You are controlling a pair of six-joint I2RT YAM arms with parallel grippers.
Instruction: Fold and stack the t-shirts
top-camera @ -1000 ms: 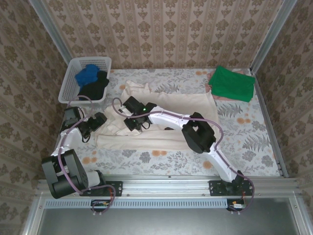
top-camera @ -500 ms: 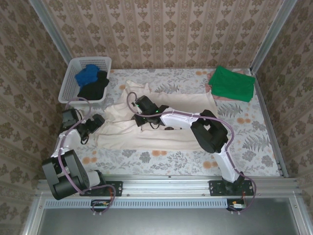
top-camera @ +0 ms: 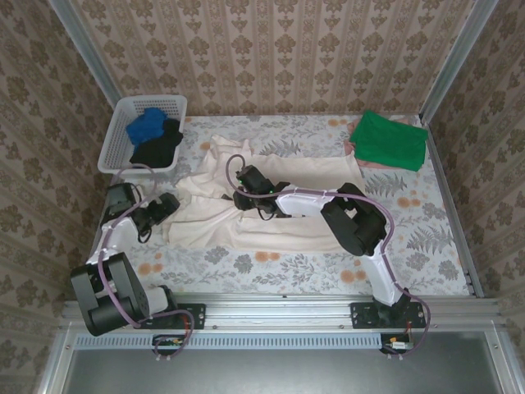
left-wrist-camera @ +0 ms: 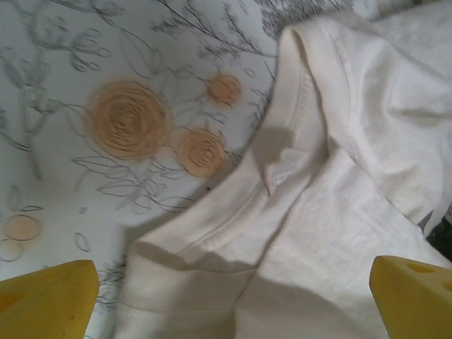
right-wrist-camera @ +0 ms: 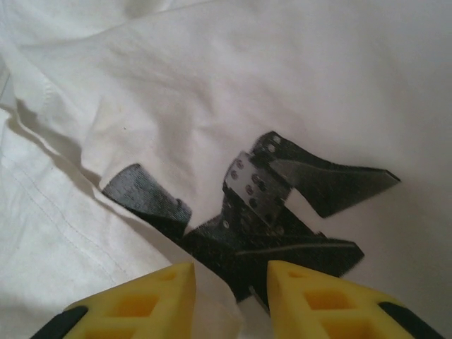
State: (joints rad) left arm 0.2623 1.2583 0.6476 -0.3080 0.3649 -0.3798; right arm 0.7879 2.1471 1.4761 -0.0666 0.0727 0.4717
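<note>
Patterned wallpaper on 3 sides, flowered table (top-camera: 426, 238) beneath. Spread across the middle of the top view: 1 large cream shirt (top-camera: 271, 234), rumpled and partly doubled over. At upper right, a folded green shirt (top-camera: 390, 139). At upper left, a white basket (top-camera: 115, 148) holding a blue shirt (top-camera: 148, 125) and a black shirt (top-camera: 160, 148). Right gripper (top-camera: 244, 176) low over the cream shirt, left of centre, jaws only a narrow gap apart above a dark print (right-wrist-camera: 282, 205), no cloth plainly pinched. Left gripper (top-camera: 168, 203) at the shirt's left end, jaws spread wide, collar (left-wrist-camera: 282, 162) just ahead. Probably mid-fold: best to pinch every layer at an edge, lift little, draw across evenly, smooth creases before folding again.
</note>
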